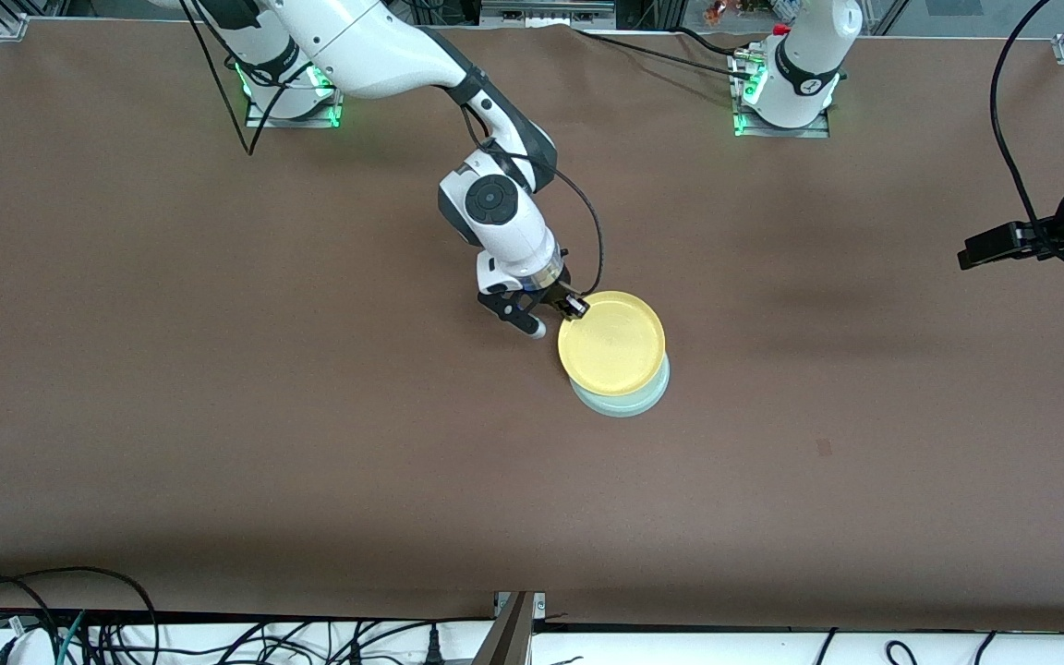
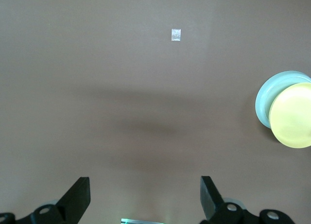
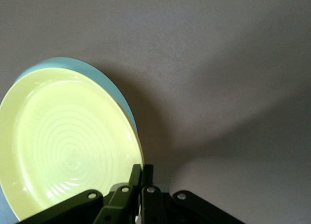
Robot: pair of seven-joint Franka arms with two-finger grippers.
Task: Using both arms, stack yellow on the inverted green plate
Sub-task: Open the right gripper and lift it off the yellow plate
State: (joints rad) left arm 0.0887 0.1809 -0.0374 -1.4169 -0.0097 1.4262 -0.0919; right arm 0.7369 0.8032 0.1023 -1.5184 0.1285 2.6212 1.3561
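Yellow plate (image 1: 612,344): round, shallow, raised rim, ringed inner face up. Sits over the green plate (image 1: 629,399), which shows only as a crescent at about six o'clock, near the middle of the surface (image 1: 218,388). Whether it rests fully or is held just above cannot be told. Judged light, stiff, smooth plastic, likely slippery; the thin rim is the only place to grip, and a one-sided pinch may let it tilt.

Right claw (image 1: 573,308): clamped together on the yellow plate's rim at about ten o'clock.

Left claw (image 2: 145,197): fingers apart, empty, waiting high over bare surface toward the left arm's end, well apart from the plates.
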